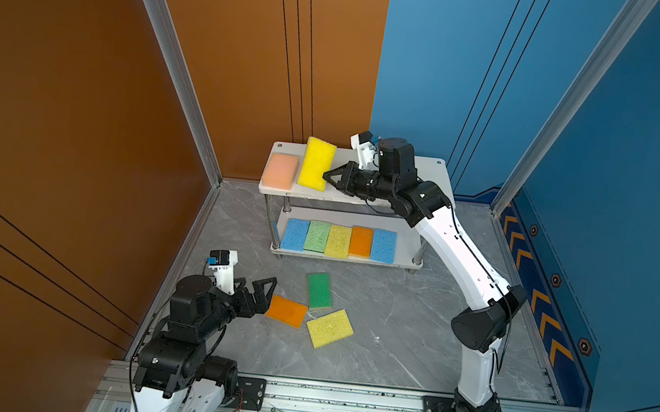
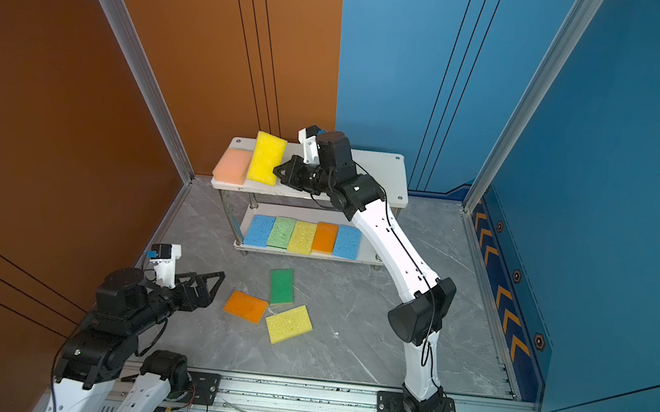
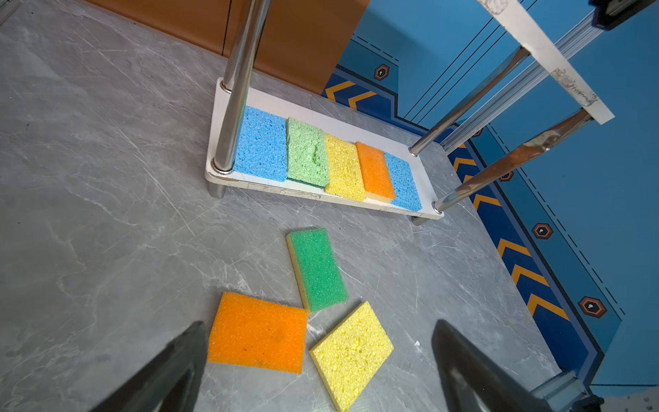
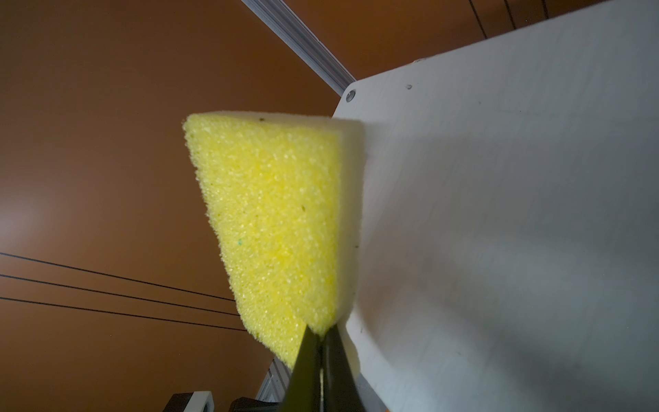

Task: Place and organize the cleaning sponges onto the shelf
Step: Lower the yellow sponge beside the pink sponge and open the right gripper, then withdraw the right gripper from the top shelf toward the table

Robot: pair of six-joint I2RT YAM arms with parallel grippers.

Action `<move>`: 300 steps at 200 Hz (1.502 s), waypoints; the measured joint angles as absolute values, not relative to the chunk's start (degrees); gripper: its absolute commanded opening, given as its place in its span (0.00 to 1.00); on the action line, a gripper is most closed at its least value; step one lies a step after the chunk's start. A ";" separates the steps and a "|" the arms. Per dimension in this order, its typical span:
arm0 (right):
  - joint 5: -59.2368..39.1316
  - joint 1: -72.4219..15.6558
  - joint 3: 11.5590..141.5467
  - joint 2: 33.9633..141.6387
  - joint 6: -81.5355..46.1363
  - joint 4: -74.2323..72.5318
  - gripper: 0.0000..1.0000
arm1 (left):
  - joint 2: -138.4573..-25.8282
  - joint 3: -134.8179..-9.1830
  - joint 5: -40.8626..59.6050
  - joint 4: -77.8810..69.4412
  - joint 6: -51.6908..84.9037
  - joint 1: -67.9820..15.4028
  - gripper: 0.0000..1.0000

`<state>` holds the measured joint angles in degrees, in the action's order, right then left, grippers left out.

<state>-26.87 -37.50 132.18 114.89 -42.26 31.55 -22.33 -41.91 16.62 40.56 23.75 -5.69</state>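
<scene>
My right tool [image 1: 325, 177] is clamped on the near right corner of the bright yellow sponge [image 1: 316, 163]. It holds the sponge tilted over the left part of the top board of the shelf [image 1: 428, 169], just beside the peach sponge [image 1: 280, 170]. The yellow sponge's long axis runs near to far, roughly parallel to the peach one, with its pale underlayer toward the board. To do this well I should level it, lower it flat alongside its neighbour without overlap, then let go. My left tool [image 1: 270, 291] stands apart beside the orange sponge [image 1: 286, 311] on the desk [image 1: 389, 338].
</scene>
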 measured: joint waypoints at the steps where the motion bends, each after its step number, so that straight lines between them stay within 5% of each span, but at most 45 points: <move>1: -26.87 -37.50 132.18 114.91 -42.26 31.55 0.00 | -22.33 -41.91 16.62 40.56 23.75 -5.69 0.98; 107: -27.09 -37.32 134.76 117.56 -43.35 31.55 0.00 | -22.33 -41.89 16.62 40.53 23.75 -5.69 0.98; 183: -27.29 -37.10 134.85 117.56 -43.57 31.55 0.26 | -22.33 -41.89 16.62 40.56 23.75 -5.69 0.98; 300: -27.29 -37.12 134.85 117.56 -43.70 31.55 0.37 | -22.33 -41.89 16.62 40.56 23.75 -5.69 0.98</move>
<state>-27.29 -37.12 134.85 117.56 -43.70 31.55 -22.33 -41.89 16.62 40.56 23.75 -5.69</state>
